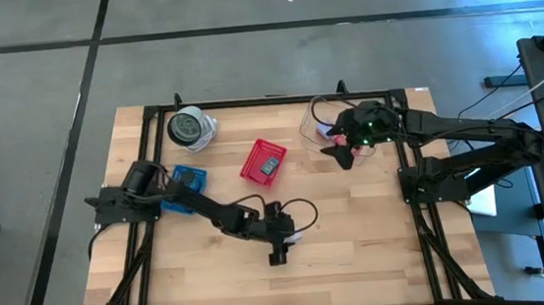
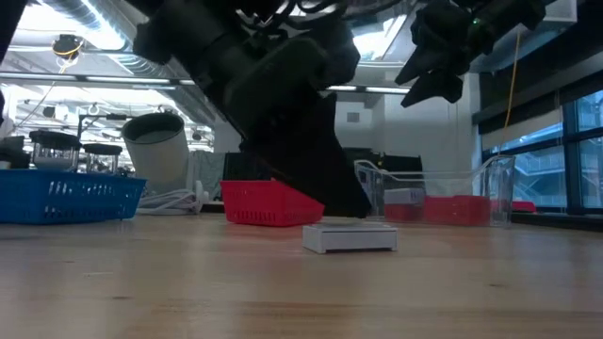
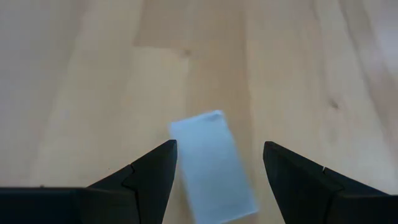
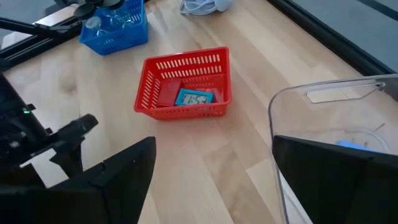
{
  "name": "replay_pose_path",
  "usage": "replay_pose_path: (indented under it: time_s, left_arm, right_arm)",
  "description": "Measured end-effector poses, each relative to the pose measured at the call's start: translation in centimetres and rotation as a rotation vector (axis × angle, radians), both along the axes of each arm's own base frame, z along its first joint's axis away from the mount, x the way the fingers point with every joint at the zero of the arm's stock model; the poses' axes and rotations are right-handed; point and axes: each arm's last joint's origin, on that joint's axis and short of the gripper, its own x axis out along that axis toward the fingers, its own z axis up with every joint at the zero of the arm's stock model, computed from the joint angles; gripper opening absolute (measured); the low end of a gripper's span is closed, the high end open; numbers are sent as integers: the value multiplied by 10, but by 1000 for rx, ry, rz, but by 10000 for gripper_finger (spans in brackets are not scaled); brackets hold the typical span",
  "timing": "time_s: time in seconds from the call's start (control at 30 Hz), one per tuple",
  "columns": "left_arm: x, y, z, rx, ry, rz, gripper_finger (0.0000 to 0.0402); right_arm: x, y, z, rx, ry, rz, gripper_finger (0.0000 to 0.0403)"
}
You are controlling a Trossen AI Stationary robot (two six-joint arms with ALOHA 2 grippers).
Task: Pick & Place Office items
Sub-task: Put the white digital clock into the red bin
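My left gripper (image 3: pixel 219 147) is open and low over the table's near middle (image 1: pixel 279 253). Its fingers stand on either side of a pale-blue rectangle (image 3: pixel 214 168) without touching it. The rectangle lies flat on the wood and shows as a white slab in the low view (image 2: pixel 349 236). My right gripper (image 4: pixel 212 142) is open and empty. It hangs in the air over the clear container, to the right of the red mesh basket. In the basket (image 4: pixel 184 83) lie a red block (image 4: pixel 166 94) and a teal piece (image 4: pixel 196 98).
A clear plastic container (image 4: pixel 329 118) with red pieces in it (image 2: pixel 452 208) stands at the far right, under the right gripper. The blue tray (image 1: pixel 190 179) sits by the left arm's base. A round white-and-grey object (image 1: pixel 191 128) stands at the far left. Bare wood lies near and right.
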Motion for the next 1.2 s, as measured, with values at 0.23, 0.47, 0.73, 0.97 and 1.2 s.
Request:
replay_pose_path:
  time_s: [0.23, 0.47, 0.73, 0.97, 1.2]
  left_arm:
    - [3, 0, -7, -44, -1, 42, 237]
    - [3, 0, -23, -24, 29, 83, 237]
    - [2, -2, -26, 4, 31, 93, 223]
    - [2, -1, -26, 7, 34, 95, 154]
    - [-2, 1, -7, 13, 18, 77, 154]
  right_arm:
    - [0, 0, 0, -1, 0, 0, 324]
    - [0, 0, 0, -2, 0, 0, 324]
    - [0, 0, 0, -2, 0, 1, 324]
    - [0, 0, 0, -2, 0, 1, 324]
    - [0, 0, 0, -5, 1, 2, 324]
